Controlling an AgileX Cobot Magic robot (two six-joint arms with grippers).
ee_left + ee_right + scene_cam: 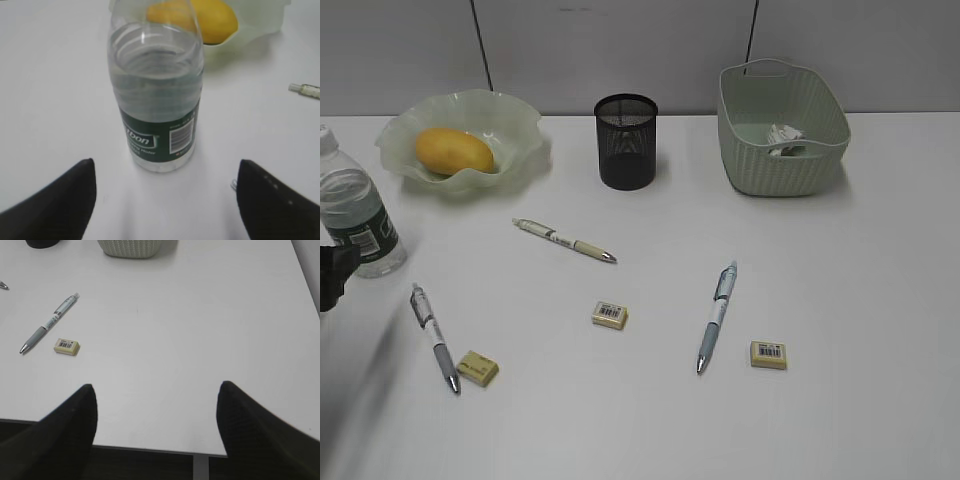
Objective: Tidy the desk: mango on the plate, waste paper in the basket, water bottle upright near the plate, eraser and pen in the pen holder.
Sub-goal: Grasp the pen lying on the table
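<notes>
- White bench (840,300) against a grey panelled wall.
- Mango (453,150) already on plate (520,120), long axis running left-right; paper (783,137) already in basket (760,170) at back right.
- Bottle (355,215) upright at left edge, cap up, just in front of plate, so likely placed as asked.
- Left gripper (165,195) released, jaws spread wide either side of bottle's body, touching nothing; barely visible at left edge in exterior view.
- Right gripper (156,425) likewise released and empty, hanging over bench's near right edge, well apart from everything.
- Holder (626,141) upright at back centre, apparently empty.
- Three pens lying flat: left pen (435,337) tip toward camera; middle pen (565,240) slanting tip to right; right pen (717,315) near-upright in frame, tip toward camera.
- Three erasers (610,315) scattered flat beside pens, none yet in holder.
</notes>
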